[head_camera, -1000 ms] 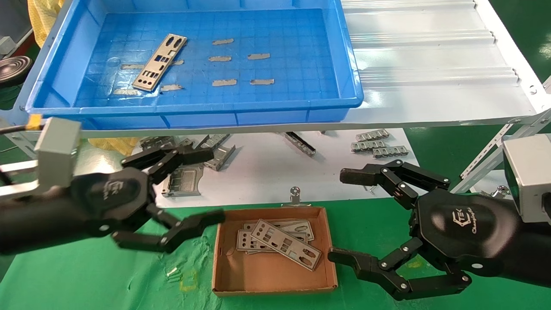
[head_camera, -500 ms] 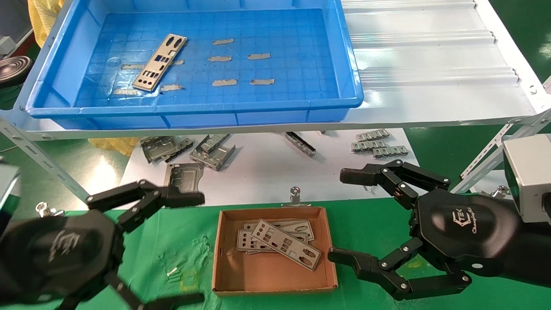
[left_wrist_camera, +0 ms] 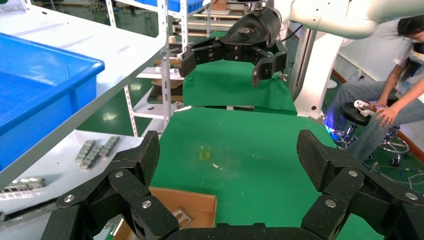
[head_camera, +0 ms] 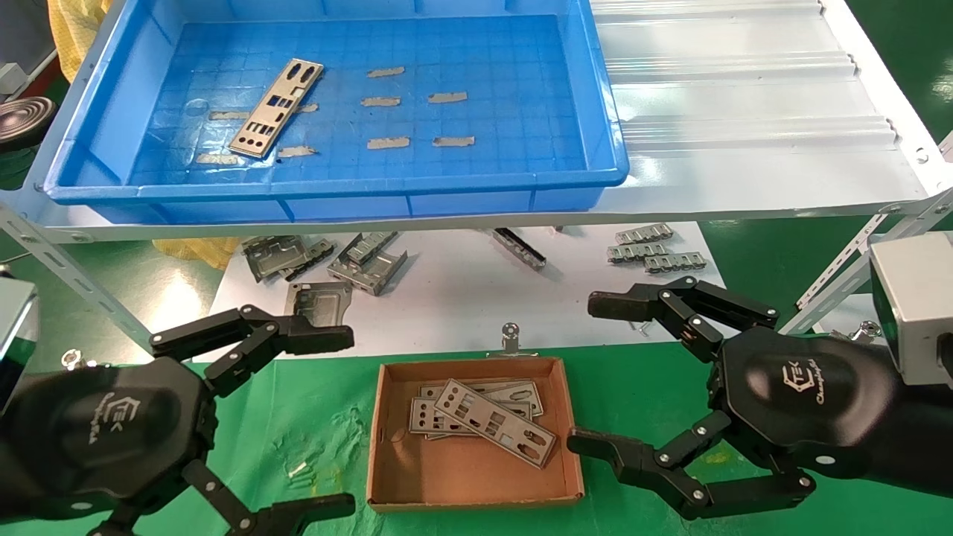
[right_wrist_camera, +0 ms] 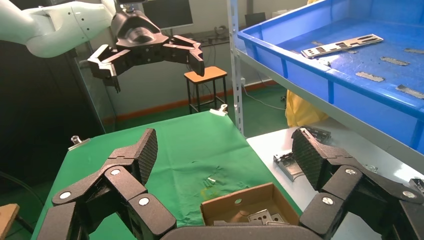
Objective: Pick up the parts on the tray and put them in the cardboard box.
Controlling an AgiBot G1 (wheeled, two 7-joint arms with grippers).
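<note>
Head view: tray point(head_camera: 603, 160) holds one part point(head_camera: 277, 108); cardboard box point(head_camera: 387, 461) holds several; both claws gape empty.

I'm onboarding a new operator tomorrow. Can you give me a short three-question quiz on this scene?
1. True or false: the left end effector holds a plate.
2. How many plates remain in the tray? A) none B) one C) three
3. Fill in: the box sits on the ______ cloth, between the two end effectors.

Key:
1. False. Both the left and the right end effector are open and hold nothing.
2. B. One plate lies in the tray among grey tape strips.
3. Green. The cloth lies under the box, which already holds several stacked plates.
</note>
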